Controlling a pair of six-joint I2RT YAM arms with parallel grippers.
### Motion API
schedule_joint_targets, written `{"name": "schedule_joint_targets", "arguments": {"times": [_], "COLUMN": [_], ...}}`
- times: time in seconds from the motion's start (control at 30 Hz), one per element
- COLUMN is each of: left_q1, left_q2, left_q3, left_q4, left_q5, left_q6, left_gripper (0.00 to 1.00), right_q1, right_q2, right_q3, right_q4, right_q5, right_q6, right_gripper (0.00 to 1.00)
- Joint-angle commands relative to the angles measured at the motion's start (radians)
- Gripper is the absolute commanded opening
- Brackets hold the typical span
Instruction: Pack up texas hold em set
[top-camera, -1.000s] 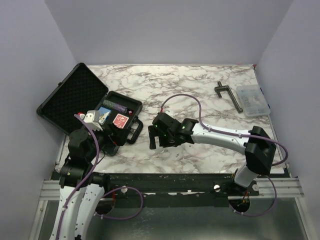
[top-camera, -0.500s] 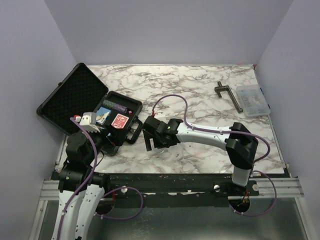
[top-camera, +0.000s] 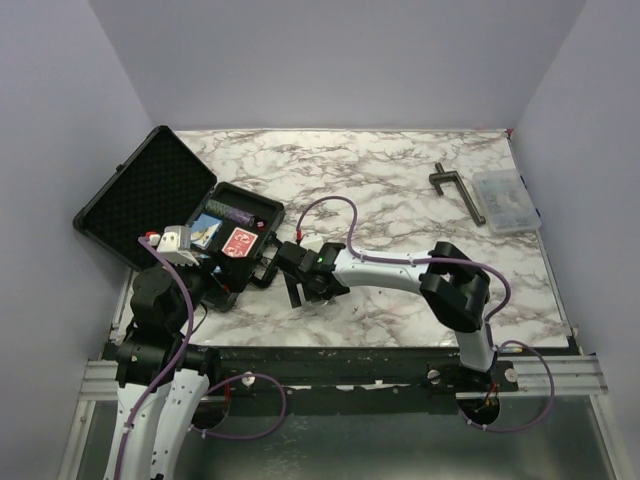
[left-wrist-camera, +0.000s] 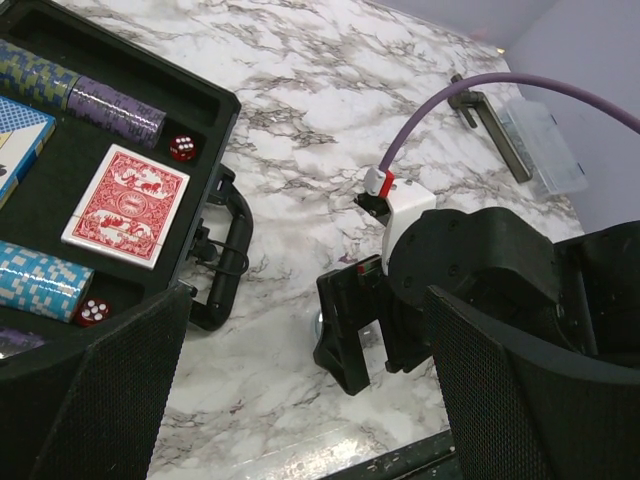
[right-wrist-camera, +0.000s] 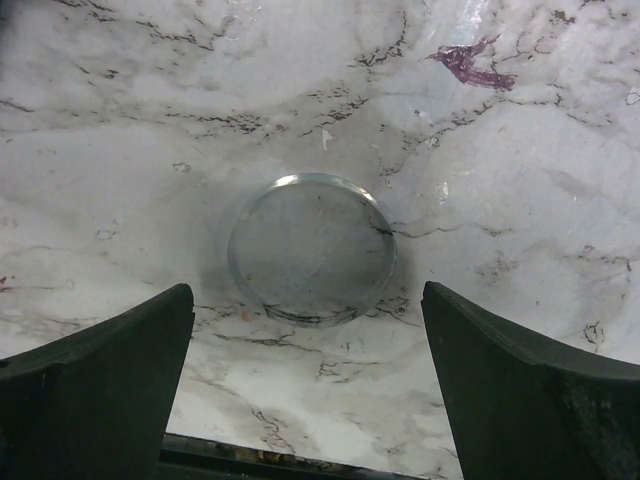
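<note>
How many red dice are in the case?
2. One die sits beside the purple chip stack; the other die lies beside the light blue chip stack. Fingers of the left tool cover part of the case, so more may be hidden.

Operator's view: the fingers of your left gripper cover the near corner of the black case, which runs off the frame's edge beyond the left finger. The blue card deck is cut off there too. From overhead, your right gripper hides the clear disc lying between its fingers. The red dice show white pips.
</note>
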Motion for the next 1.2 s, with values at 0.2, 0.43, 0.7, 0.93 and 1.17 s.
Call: {"name": "schedule_joint_targets", "arguments": {"times": [0.2, 0.43, 0.7, 0.93, 1.17], "left_q1": [-0.004, -0.004, -0.003, -0.004, -0.004], "left_q2": [-0.012, -0.011, -0.015, -0.017, -0.020], "left_q3": [-0.001, -0.001, -0.001, -0.001, -0.002], "left_q4": [-0.020, -0.019, -0.022, -0.022, -0.023], "left_q5": [-0.035, -0.036, -0.038, -0.039, -0.041], "left_q6": [-0.008, -0.008, -0.008, -0.008, -0.008], "left_gripper": [0.97, 0.97, 0.97, 0.97, 0.97], "right_q1": [0.009, 0.008, 0.010, 0.010, 0.009], "right_q2": [0.055, 0.070, 0.090, 0.090, 0.054], "right_q3": [0.022, 0.025, 0.013, -0.007, -0.028], "right_q4": [0.011, 0.027, 0.044, 0.056, 0.076], "right_q5": [0.067, 0.067, 0.062, 0.057, 0.042], "right_q6": [-0.025, -0.035, -0.042, -0.051, -0.063], "right_gripper": [0.91, 0.78, 0.69, 0.60, 0.52]}}
